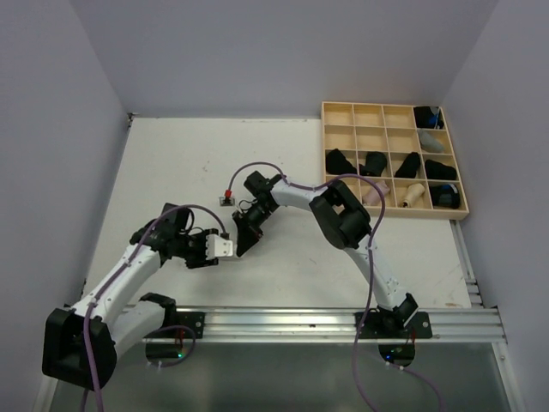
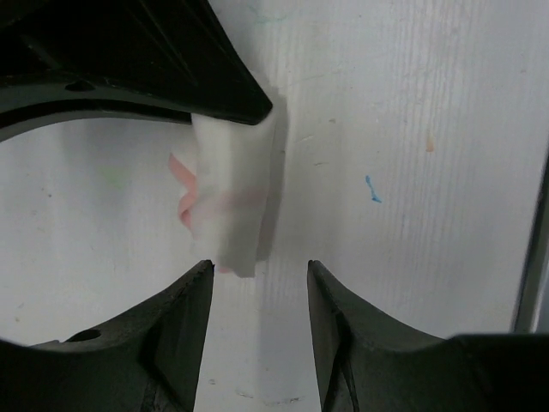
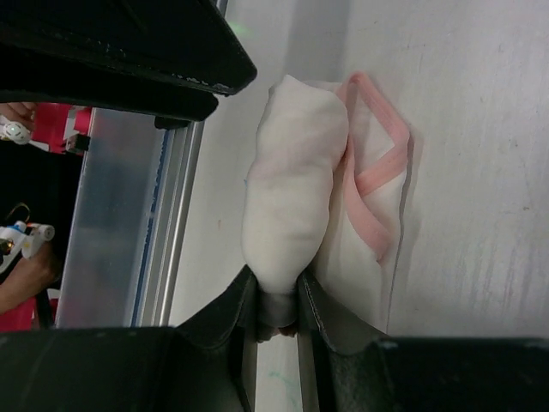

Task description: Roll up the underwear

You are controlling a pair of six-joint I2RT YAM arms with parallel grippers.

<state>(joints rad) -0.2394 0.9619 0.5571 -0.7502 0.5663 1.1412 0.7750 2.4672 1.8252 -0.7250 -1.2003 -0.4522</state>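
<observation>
At the right wrist, jaws pinch rolled underwear (image 3: 292, 189); overhead hides this.

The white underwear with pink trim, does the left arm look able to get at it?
Probably yes: the left tool is open, the underwear lies just ahead of its fingertips with nothing between, and the right tool grips only one end of the roll.

Tip of underwear (image 3: 296, 189) hidden inside right pincer (image 3: 276, 287)
</observation>
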